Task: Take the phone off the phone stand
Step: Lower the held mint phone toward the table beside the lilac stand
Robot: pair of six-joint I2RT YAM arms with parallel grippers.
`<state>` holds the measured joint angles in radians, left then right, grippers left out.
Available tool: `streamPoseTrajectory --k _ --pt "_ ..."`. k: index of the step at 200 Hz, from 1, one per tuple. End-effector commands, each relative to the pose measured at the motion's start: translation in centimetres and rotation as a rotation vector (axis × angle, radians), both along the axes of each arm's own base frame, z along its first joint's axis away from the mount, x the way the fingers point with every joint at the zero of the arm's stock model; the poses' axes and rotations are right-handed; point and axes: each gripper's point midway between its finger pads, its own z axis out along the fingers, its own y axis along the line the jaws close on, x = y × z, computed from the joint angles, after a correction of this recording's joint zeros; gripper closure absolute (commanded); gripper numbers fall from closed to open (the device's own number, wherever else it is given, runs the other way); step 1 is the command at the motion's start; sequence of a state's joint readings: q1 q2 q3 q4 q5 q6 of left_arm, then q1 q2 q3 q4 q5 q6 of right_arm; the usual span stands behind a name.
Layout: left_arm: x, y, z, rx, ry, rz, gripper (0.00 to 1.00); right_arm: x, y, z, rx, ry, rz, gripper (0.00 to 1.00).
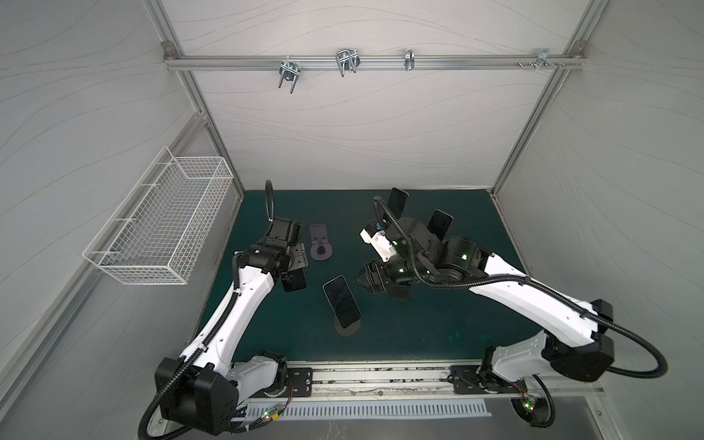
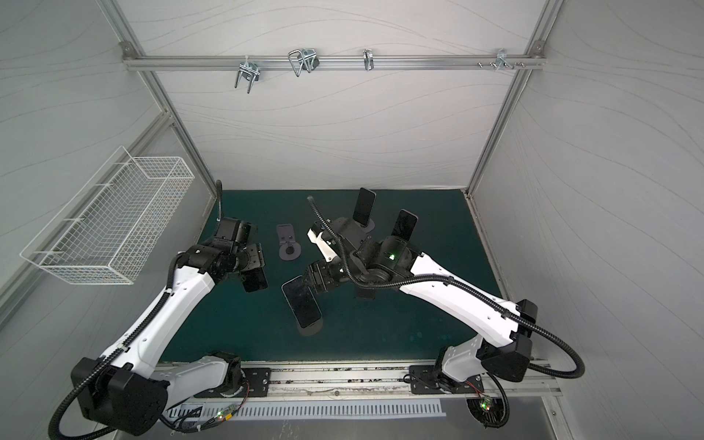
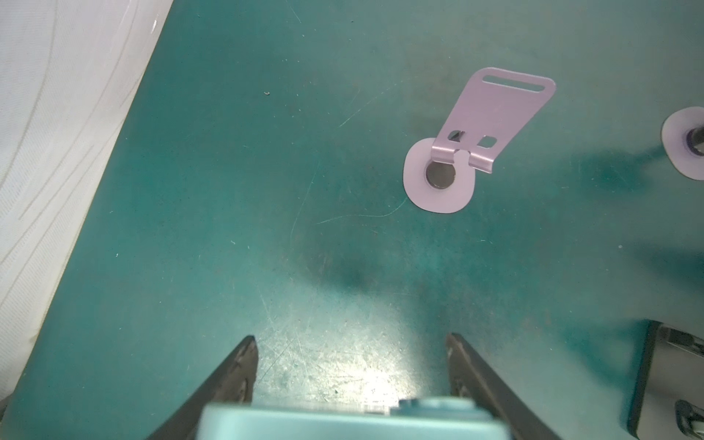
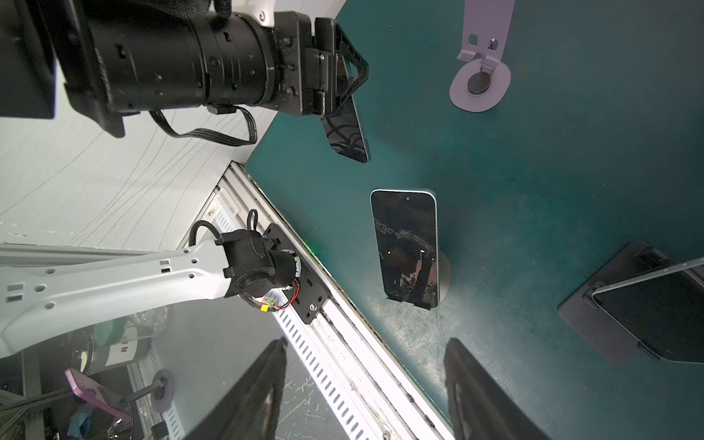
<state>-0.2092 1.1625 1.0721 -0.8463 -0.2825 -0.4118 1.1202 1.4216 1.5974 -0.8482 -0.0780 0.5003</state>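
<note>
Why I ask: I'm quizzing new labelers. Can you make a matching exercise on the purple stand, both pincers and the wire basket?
Things:
1. purple stand
2. left pincer
3. right pincer
4. wire basket

States:
A. open, nothing in it
B. hangs on the wall
C. shut on a phone
D. stands bare

Pairs: 1-D, 2-C, 3-A, 4-B

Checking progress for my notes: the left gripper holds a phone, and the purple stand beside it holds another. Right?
No: the purple stand is empty, as the left wrist view shows. The left gripper does hold a phone.
</note>
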Motion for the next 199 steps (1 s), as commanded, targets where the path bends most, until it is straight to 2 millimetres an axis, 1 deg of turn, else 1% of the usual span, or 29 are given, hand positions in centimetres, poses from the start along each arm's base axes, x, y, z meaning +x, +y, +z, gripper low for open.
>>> streamPoseTrajectory --k 1,68,126,153,199 --pt "1.5 0.4 1.8 0.017 -0.086 0.017 0.55 -0.2 -0.2 -0.2 -0.019 -0.009 0.007 0.33" --pt "2.3 -0.4 0.4 -0.008 -0.038 -0.001 0.55 -0.2 -0.3 -0.4 -0.026 -0.011 0.005 0.33" --pt "2.7 -0.3 -0.4 0.005 -0.02 0.007 0.55 -0.3 -1.1 -0.5 -0.03 -0.016 -0.003 0.33" --pt "2.8 -0.4 -0.7 0.006 -0.009 0.003 0.55 -0.4 -1.0 -0.7 -0.035 -0.018 0.002 0.33" --pt "2.8 -0.5 -2.1 0.019 0.061 -0.014 0.55 -0.3 -0.8 -0.7 -0.037 -0.028 0.016 0.32"
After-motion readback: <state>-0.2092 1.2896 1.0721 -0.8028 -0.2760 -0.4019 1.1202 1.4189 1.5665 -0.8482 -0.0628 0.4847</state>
